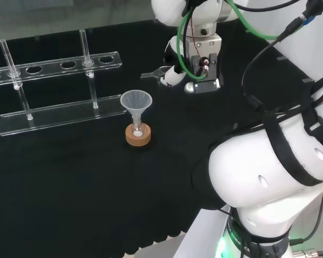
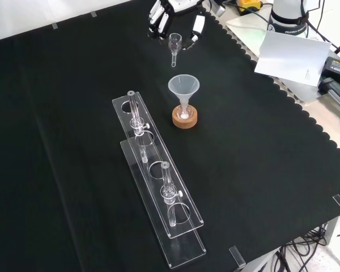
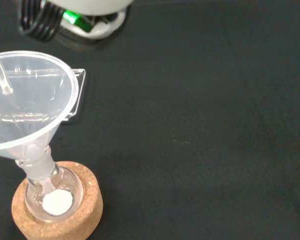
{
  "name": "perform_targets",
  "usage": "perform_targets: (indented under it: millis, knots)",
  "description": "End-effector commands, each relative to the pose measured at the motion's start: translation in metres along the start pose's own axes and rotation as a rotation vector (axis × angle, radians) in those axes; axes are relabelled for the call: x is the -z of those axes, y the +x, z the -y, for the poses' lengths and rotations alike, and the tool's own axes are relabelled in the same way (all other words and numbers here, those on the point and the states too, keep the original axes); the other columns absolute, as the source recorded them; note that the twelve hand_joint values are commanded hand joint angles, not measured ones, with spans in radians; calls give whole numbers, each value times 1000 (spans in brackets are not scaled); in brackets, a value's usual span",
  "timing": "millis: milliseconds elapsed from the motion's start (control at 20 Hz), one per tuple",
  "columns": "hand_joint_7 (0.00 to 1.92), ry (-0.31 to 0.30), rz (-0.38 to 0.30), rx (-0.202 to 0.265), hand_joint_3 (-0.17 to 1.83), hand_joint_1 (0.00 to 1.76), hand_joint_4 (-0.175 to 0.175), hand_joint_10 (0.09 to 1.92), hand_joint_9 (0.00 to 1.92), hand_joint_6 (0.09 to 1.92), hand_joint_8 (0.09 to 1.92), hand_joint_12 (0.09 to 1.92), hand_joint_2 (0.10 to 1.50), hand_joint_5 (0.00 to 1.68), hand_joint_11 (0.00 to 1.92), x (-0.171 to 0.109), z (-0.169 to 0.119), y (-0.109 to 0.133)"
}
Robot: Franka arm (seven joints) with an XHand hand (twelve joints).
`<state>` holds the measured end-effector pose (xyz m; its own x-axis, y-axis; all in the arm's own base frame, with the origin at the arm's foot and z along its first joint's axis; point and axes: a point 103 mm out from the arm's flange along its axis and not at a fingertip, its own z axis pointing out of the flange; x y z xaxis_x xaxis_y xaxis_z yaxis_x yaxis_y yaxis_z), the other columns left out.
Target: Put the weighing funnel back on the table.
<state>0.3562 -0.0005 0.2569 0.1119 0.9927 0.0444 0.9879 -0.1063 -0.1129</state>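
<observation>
Robot hand (image 2: 160, 21): fingers curled, pinching the weighing funnel (image 2: 174, 43) just beyond the funnel (image 2: 184, 86) in the front view. Funnel stands in a flask (image 3: 49, 194) on a cork ring (image 2: 185, 119). Black-clothed desk (image 2: 68, 113) also carries a clear tube rack (image 1: 59, 115). White sheet (image 2: 289, 54) lies past the edge.

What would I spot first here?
The clear funnel on its cork ring stands out mid-cloth. Just behind it, at the front view's top, the robot hand holds the small weighing funnel. A long clear rack lies nearer.
</observation>
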Motion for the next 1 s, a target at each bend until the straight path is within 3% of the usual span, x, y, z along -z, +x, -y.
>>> perform_targets:
  millis: [50,450,1000]
  knots:
    - [577,-20,-89,-13,595,1122,175,375,866,647,637,1105,690,1272,704,0,-3,-10]
    - [577,-31,-164,-20,595,1122,175,374,866,648,637,1103,690,1272,703,-2,-15,-20]
    - [577,-29,-181,-14,594,1122,175,374,867,648,638,1102,691,1271,702,-7,-65,-10]
